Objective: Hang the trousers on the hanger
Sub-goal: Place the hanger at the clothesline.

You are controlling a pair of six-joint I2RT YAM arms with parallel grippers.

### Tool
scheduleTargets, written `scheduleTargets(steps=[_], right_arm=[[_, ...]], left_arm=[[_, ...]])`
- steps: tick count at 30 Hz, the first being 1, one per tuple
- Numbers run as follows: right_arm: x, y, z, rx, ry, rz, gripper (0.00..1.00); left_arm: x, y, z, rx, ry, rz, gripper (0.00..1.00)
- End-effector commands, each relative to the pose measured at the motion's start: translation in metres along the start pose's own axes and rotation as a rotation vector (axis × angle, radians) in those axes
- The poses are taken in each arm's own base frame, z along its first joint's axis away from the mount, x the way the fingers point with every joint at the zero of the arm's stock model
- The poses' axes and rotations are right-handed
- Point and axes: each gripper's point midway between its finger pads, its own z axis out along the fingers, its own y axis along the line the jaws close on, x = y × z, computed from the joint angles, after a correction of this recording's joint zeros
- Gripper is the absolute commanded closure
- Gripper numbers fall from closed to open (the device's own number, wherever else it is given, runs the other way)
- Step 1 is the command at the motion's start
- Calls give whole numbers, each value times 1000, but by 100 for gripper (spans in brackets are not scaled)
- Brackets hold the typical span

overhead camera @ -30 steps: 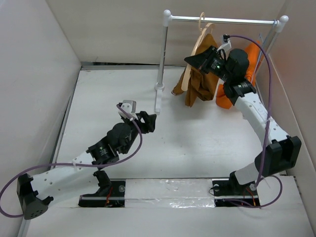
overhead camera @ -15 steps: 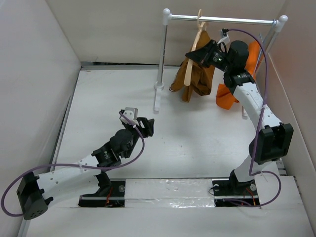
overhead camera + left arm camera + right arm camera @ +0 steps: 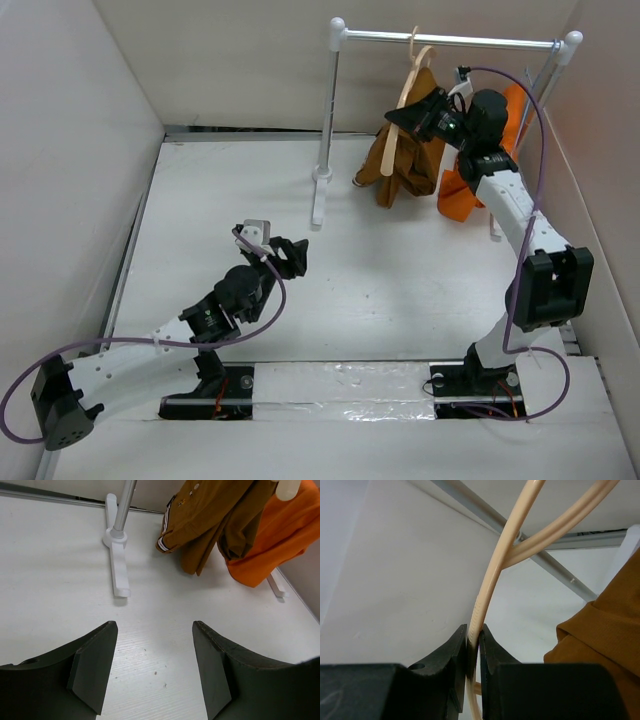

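The rust-brown trousers [image 3: 405,165] hang draped over the pale wooden hanger [image 3: 394,135], whose hook sits at the rail [image 3: 450,41] of the rack. My right gripper [image 3: 408,117] is shut on the hanger's arm [image 3: 482,615]; the trousers show at the right edge of the right wrist view [image 3: 605,635]. In the left wrist view the trousers [image 3: 210,525] show their striped waistband. My left gripper [image 3: 290,250] is open and empty above the table, well away from the rack; its fingers [image 3: 92,672] stand apart.
A bright orange garment [image 3: 470,190] hangs behind the trousers at the rack's right end [image 3: 280,535]. The rack's white left post [image 3: 325,110] and foot [image 3: 117,567] stand between my left gripper and the clothes. White walls enclose the table.
My right gripper has shifted the hanger and trousers slightly right along the rail. My left arm has drawn back a little toward its base.
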Motion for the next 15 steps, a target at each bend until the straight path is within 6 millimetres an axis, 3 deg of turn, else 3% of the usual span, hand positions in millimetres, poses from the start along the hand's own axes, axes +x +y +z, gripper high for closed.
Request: scheduleTargets(steps=[1,4,5,8,9,11,12,13,15], right_arm=[[-26,57,-10,-216,-113,-232,99],[-27,49,-16,-194,-115,-243,88],[-24,49,-18,-196,-108,-245,73],[-25,46,-26,-166,-115,-277,45],[-32,53,-33,-148,-147,-303,42],[-32,45,-39,-69,-143,-353,40],[-41,55,-49,-42,-183,-386,8],[-40,50,-54,1,-181,-415,0],[-44,53,-64,37,-203,-446,0]], left_arm=[[-7,0,1,-8,-33,-24,41],[-3,2,3,-20,-24,-11,41],[-5,1,4,-20,-23,-13,41],[-1,4,4,-31,-24,-13,41],[-2,5,5,-39,-30,-18,40],[-3,6,5,-54,-26,-26,40],[-1,7,5,-60,-23,-25,40],[0,9,6,-66,-27,-27,40],[2,12,6,-80,-31,-26,40]])
